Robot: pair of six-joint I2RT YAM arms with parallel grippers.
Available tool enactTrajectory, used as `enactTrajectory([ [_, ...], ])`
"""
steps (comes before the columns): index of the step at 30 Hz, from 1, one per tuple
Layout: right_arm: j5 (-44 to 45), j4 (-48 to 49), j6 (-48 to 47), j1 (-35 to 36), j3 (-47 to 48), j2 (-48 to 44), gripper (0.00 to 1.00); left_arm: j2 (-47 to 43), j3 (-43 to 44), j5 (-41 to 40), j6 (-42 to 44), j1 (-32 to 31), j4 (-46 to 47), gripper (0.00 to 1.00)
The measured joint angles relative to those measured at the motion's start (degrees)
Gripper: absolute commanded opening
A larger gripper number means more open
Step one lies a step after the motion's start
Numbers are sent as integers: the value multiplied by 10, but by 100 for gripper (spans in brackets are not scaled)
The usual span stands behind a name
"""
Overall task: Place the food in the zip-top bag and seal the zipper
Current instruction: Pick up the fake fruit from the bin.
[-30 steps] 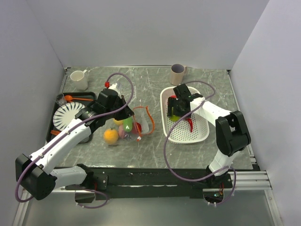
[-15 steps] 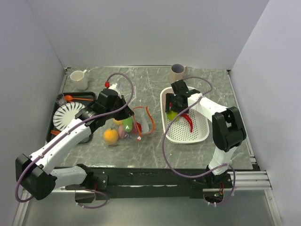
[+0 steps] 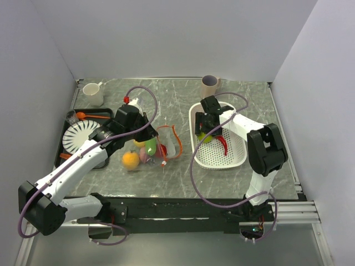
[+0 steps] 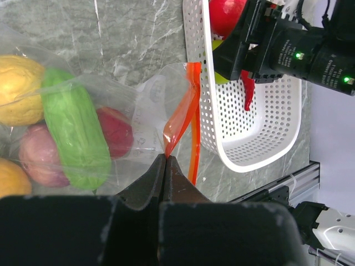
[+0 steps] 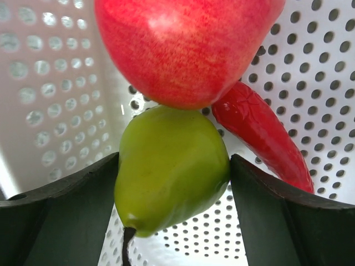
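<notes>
On the grey marbled table (image 3: 183,94), we find the left gripper (image 4: 166,160) pinched on the zip-top bag (image 4: 141,100) at its zipper (image 4: 182,113). The right gripper (image 5: 173,183), spread, straddles the green pear (image 5: 166,166) in the white basket (image 5: 55,83), the pear's long axis parallel to the jaws.

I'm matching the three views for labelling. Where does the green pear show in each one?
Top external: green pear, at the left side of the white basket.
Left wrist: top right, a green sliver inside the basket, mostly hidden.
Right wrist: centre, between the fingers.
Shared landmark: the red chilli beside it.
</notes>
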Motion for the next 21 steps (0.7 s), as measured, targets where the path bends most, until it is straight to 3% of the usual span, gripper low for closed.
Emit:
enactTrajectory([
  [5, 5, 0, 0, 2, 1, 5, 77, 0, -1, 0, 0, 0, 0, 1],
  [9, 4, 0, -2, 3, 1, 5, 54, 0, -2, 0, 0, 0, 0, 1],
  [11, 4, 0, -2, 3, 1, 5, 49, 0, -2, 0, 0, 0, 0, 1],
  [21, 4, -13, 1, 4, -12, -45, 45, 0, -2, 0, 0, 0, 0, 1],
])
